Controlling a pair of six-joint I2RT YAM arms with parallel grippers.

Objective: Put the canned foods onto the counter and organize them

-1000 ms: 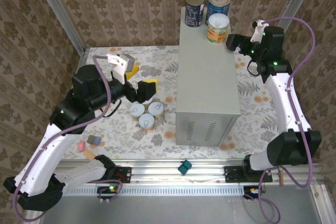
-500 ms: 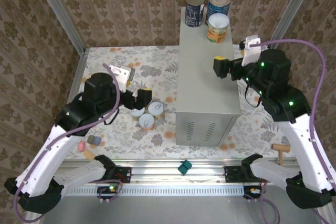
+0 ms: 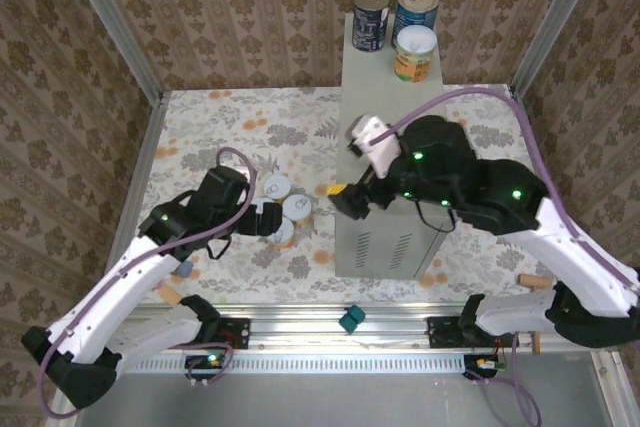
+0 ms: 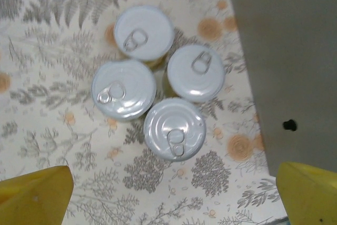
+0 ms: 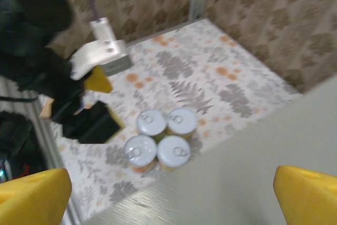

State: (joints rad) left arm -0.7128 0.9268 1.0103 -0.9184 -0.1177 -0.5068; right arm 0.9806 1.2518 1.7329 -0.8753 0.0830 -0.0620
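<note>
In the overhead view the left arm point(image 3: 120, 282) rises from the lower left corner and bends toward the middle of the frame. Its left gripper point(image 3: 262, 217) points down at four short round tins with white pull-tab lids point(image 3: 296, 207). These stand clustered on the floral-patterned floor point(image 3: 220, 127), just left of the tall light grey metal box point(image 3: 395, 137). The right arm point(image 3: 570, 242) sweeps in from the lower right across the near end of the box, and its right gripper point(image 3: 345, 200) hangs at the box's left edge. At the far end of the box top, upper centre of the frame, stand two taller dark blue tins with metal tops point(image 3: 371, 17). A short white-lidded tin with a yellow-orange label point(image 3: 414, 53) stands close beside them.

The left wrist view looks straight down and shows the four floor tins touching in a diamond, the box wall filling the right side. Its yellow fingertips point(image 4: 34, 196) sit in the two bottom corners, spread wide with nothing between them. The right wrist view shows this gripper's fingertips equally wide apart and empty. It also shows the box top at lower right, the tin cluster beyond its edge, and the left gripper at upper left.
</note>
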